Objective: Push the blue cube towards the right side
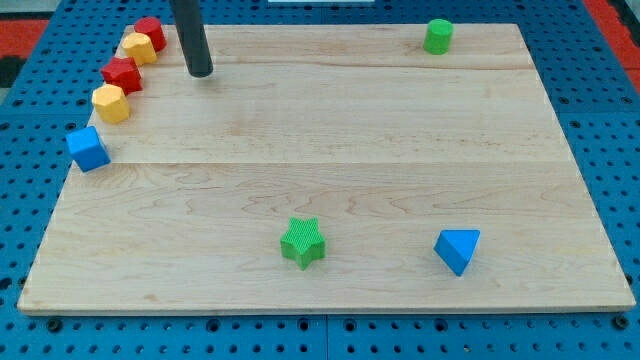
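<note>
The blue cube (pixel 88 148) sits at the left edge of the wooden board (pixel 330 130), about halfway down the view. My tip (pixel 201 73) stands on the board at the upper left, up and to the right of the blue cube and well apart from it. It is just right of the row of red and yellow blocks.
A curved row runs along the upper left edge: a red block (pixel 150 32), a yellow block (pixel 138 48), a red star (pixel 122 74), a yellow block (pixel 110 103). A green cylinder (pixel 437 36) stands top right. A green star (pixel 303 243) and a blue triangular block (pixel 458 249) lie near the bottom.
</note>
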